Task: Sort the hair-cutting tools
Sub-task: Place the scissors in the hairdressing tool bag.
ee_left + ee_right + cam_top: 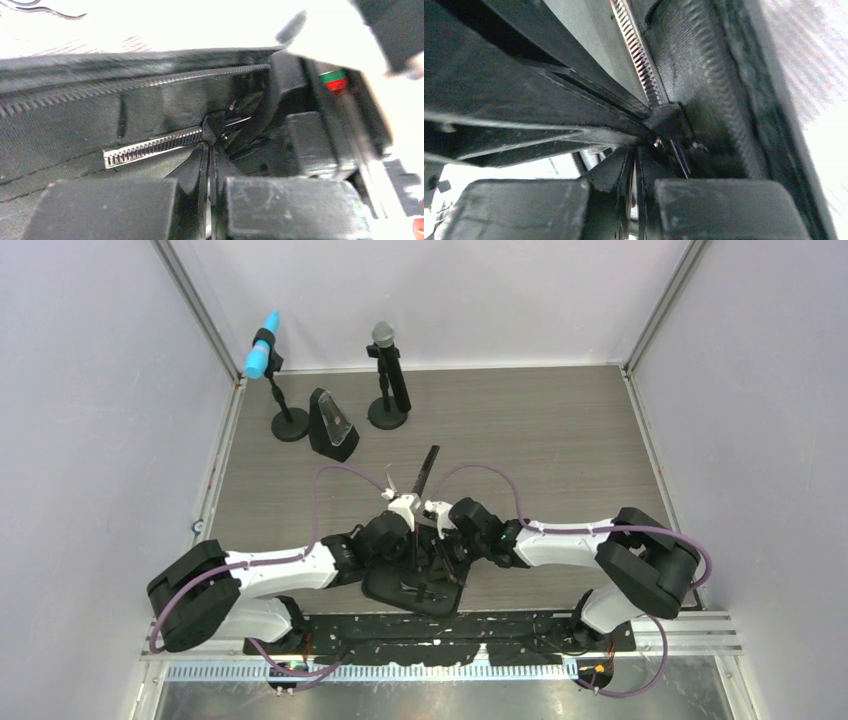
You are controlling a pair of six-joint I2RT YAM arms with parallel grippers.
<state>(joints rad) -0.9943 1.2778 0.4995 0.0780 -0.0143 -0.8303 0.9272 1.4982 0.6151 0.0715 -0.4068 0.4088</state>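
A black zippered pouch [392,592] lies near the table's front edge, and both grippers meet over it. My left gripper [212,150] is shut, its tips pinching the pouch [75,125] at the black loop that holds a silver toothed tool. My right gripper [634,150] shows only a hairline slit between its jaws. Its tips sit just beside the black loop [668,120], and I cannot tell whether anything is pinched. A long black comb [429,466] lies on the table beyond the grippers. A small silver tool [389,480], likely scissors, lies beside it. The hair clips do not show.
Two microphones on round black bases stand at the back, one with a blue head [263,348] and one with a grey head [383,337]. Between them is a dark wedge-shaped holder [333,426]. Walls close in the grey wood-grain table [560,440] on three sides.
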